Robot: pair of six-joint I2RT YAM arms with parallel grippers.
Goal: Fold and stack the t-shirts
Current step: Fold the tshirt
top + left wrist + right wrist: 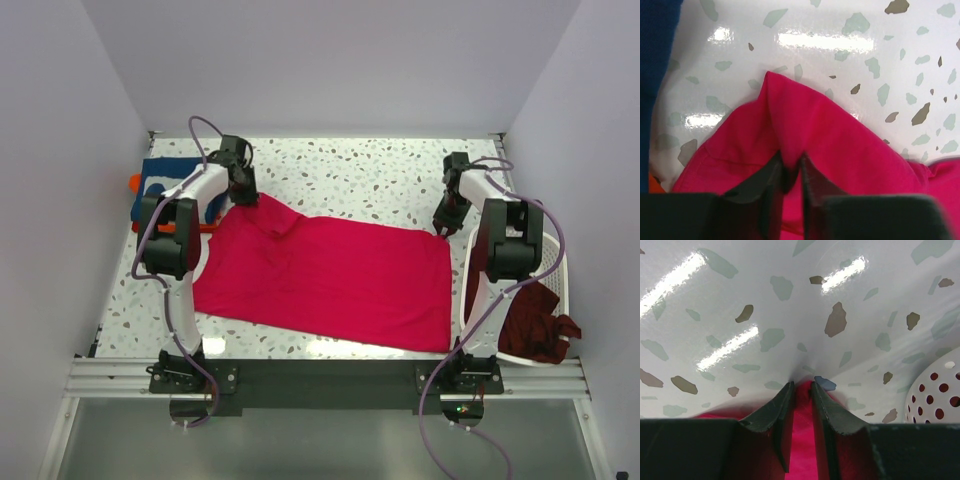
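Fold step starting: left gripper (790, 167) and right gripper (802, 390) both narrow, each pinching a far-edge tuck of the crimson-pink t-shirt (330, 275) between its fingers, the rest spread nearward; next probably needs a matched, level lift.

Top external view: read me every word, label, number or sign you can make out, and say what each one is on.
No text is readable.
Navy cloth t-shirt: its white print is partly hidden and too small and blurred to read.
Bright crimson-pink cloth t-shirt: no print showing.
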